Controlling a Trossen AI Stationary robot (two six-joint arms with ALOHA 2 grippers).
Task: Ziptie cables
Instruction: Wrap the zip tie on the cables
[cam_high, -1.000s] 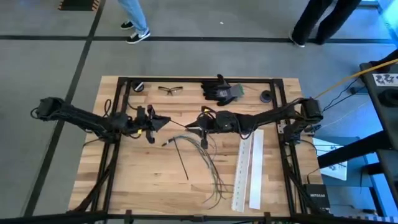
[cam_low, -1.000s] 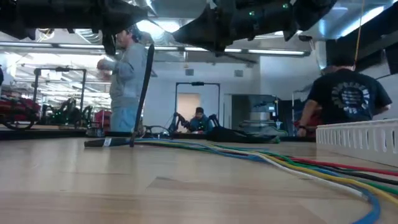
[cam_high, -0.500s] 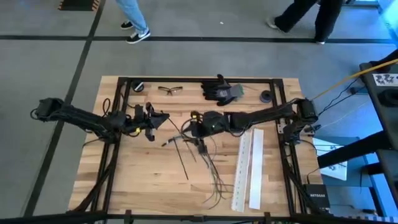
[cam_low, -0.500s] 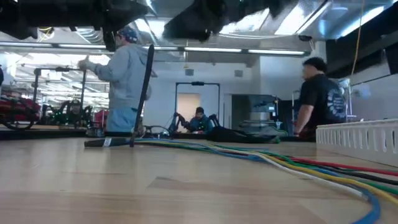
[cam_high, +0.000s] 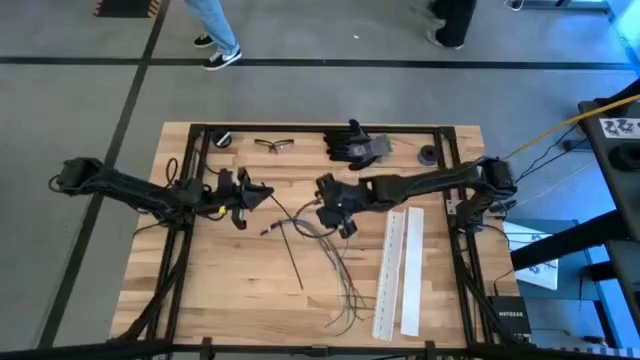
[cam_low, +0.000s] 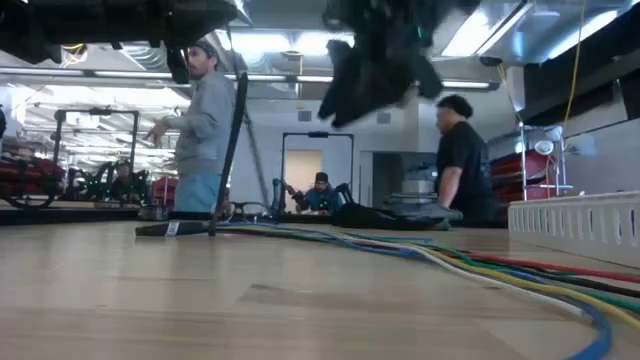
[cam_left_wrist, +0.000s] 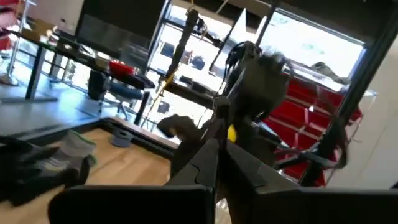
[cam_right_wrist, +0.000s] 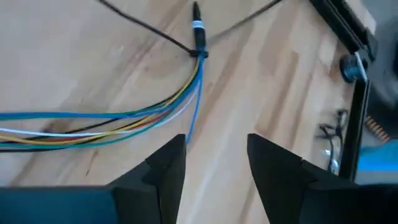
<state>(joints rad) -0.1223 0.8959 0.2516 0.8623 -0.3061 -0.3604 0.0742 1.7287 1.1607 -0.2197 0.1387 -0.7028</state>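
The cables (cam_high: 335, 265) lie on the wooden table as a bundle of thin coloured wires (cam_right_wrist: 124, 121). A black ziptie (cam_right_wrist: 199, 53) gathers them near one end. A second ziptie hangs from my left gripper (cam_high: 262, 193), which is shut on it left of the bundle's tied end. My right gripper (cam_right_wrist: 214, 146) hangs open above the table (cam_high: 322, 208), its fingers pointing down and toward the tied end, with nothing between them. My left gripper pinches the second ziptie near one end (cam_low: 241, 85) between its two shut fingers, above the table. This ziptie hangs down from the fingers with its other end free and looks nearly straight. In the left wrist view the fingers hide the contact.
The tail of the ziptie around the bundle sticks up. Two white strips, one of them perforated, lie to the right. Black gloves (cam_high: 355, 145), safety glasses (cam_high: 275, 145) and two small black round parts (cam_high: 427, 155) sit along the far edge. People stand beyond the table.
My right gripper has pulled back from the bundle's tied end toward the table's right and has turned and tipped, its fingers now pointing downward. The cables stay where they were, and the ziptie in my left gripper has swung down.
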